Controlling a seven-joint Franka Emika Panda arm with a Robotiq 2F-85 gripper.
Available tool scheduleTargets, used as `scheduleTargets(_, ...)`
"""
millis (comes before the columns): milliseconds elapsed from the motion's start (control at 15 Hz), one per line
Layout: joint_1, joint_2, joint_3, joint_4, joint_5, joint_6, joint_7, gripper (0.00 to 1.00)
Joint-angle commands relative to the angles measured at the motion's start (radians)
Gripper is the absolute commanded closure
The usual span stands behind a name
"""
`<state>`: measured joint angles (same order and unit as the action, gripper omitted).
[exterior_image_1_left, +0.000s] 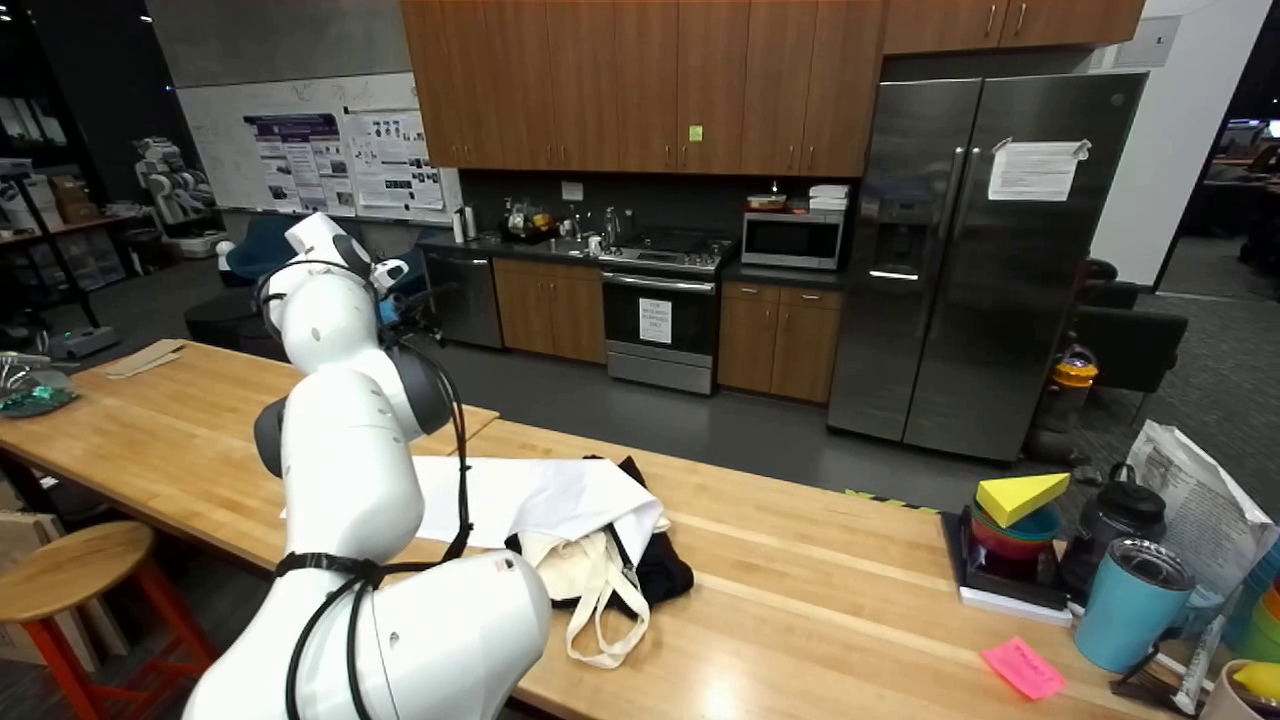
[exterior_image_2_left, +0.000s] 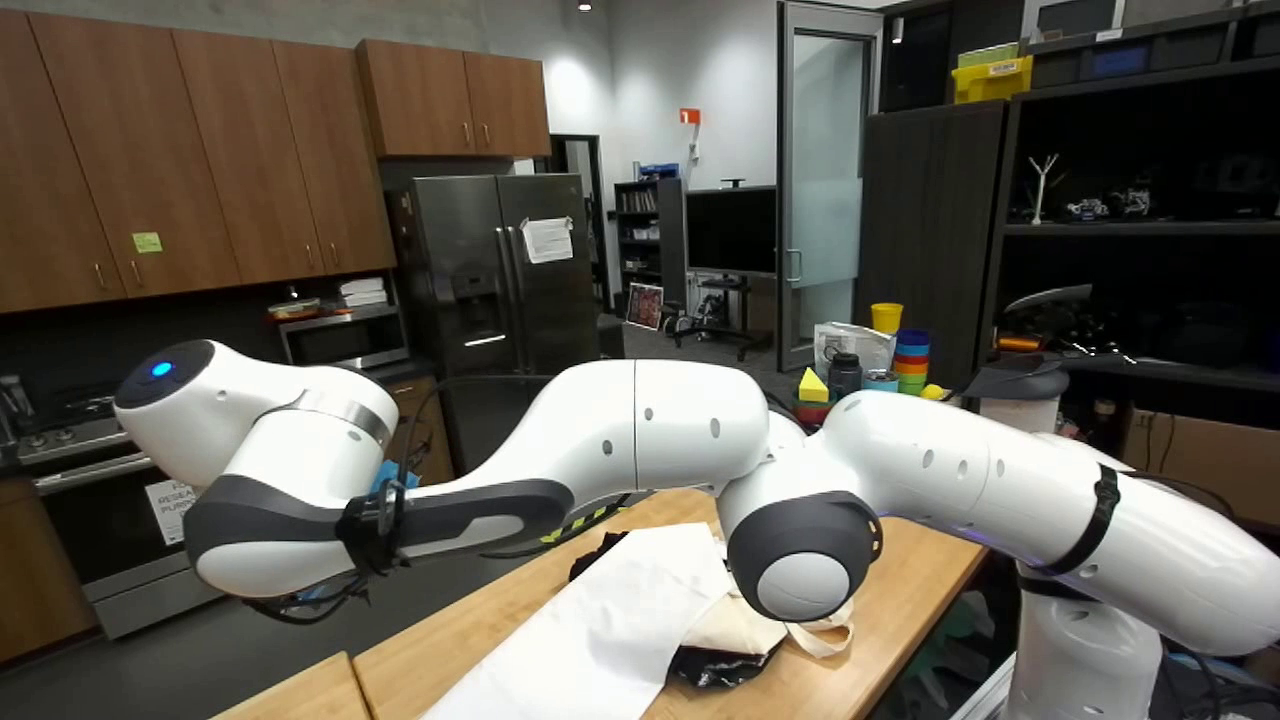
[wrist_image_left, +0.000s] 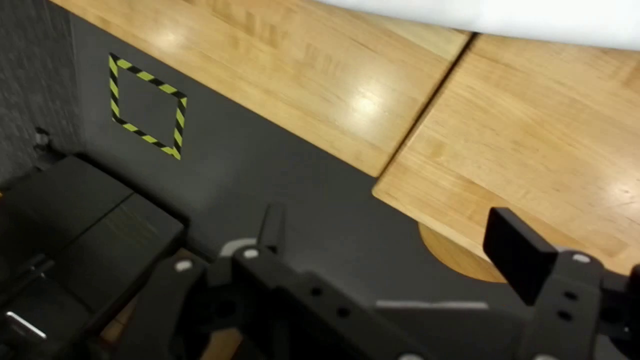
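Spread, with nothing yet in its grasp, the black two-fingered gripper (wrist_image_left: 392, 235) hangs near the far edge of the pale wooden table (exterior_image_1_left: 800, 570), where the white cloth-like sheet (exterior_image_1_left: 560, 495) only partly covers the cream fabric tote bag (exterior_image_1_left: 560, 562), its near handles (exterior_image_1_left: 607, 661) left bare.

Cabinets (exterior_image_1_left: 645, 90), brown wood | fridge (exterior_image_1_left: 1000, 290), dark, 2 doors | stove (exterior_image_1_left: 688, 325), black and steel, 1 paper (exterior_image_1_left: 655, 320) | microwave (exterior_image_1_left: 793, 240) | whiteboard (exterior_image_1_left: 220, 140), 2 posters (exterior_image_1_left: 300, 165) | floor (wrist_image_left: 240, 145), grey, 1 yellow-black tape square (wrist_image_left: 145, 76) | stool (exterior_image_1_left: 75, 570), round seat, red legs | tables (exterior_image_1_left: 800, 570), pale wood | glass door (exterior_image_2_left: 825, 180) | wall (exterior_image_2_left: 720, 70), pale
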<state>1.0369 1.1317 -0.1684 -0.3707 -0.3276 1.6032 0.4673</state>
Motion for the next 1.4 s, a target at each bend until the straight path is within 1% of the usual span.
scheduleTargets(0, -0.017, 0.009, 0.009, 0.01, 0.029, -0.015, -0.004, 0.0)
scheduleTargets(67, -0.02, 0.011, 0.009, 0.012, 0.032, -0.021, 0.003, 0.0)
scheduleTargets(267, -0.032, 0.005, 0.002, 0.005, 0.034, -0.111, 0.038, 0.0)
scheduleTargets(667, -0.092, -0.001, 0.014, 0.001, 0.06, -0.24, 0.099, 0.0)
scheduleTargets(1000, -0.136, -0.003, 0.019, 0.002, 0.076, -0.29, 0.132, 0.0)
scheduleTargets(1333, -0.162, -0.007, 0.019, 0.004, 0.077, -0.332, 0.159, 0.0)
